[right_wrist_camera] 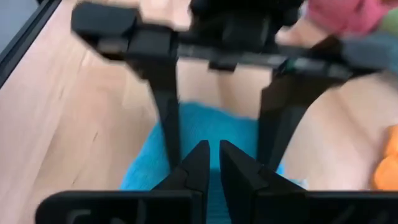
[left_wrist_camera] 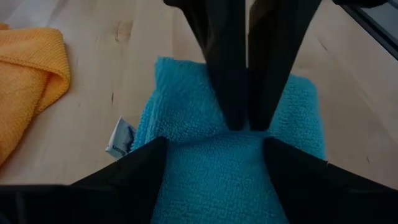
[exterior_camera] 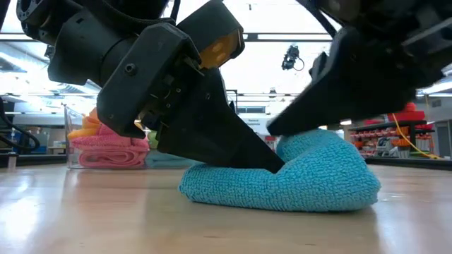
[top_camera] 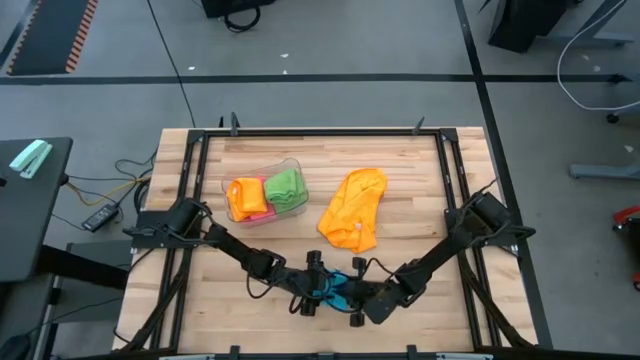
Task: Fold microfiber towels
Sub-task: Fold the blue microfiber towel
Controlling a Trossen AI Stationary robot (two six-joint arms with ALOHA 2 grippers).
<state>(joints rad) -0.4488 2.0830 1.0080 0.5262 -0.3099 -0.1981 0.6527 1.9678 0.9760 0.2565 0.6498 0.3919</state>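
Lying folded and puffy, the blue towel (exterior_camera: 311,180) bulges.

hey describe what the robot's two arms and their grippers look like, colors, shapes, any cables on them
Both arms are matte black, built of chunky jointed segments. The left gripper has two long, flat black fingers hung from a wide crossbar. The right gripper has similar tapering black fingers. In the low view, the boxy black wrist housing shows a round amber part. Thin black cables run along the arms near the wrists.

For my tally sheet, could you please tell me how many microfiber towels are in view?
6: orange, green, pink and teal-blue folded towels in the clear plastic tub; a crumpled orange one mid-table; a sky-blue one under both grippers. The tub may hide more.
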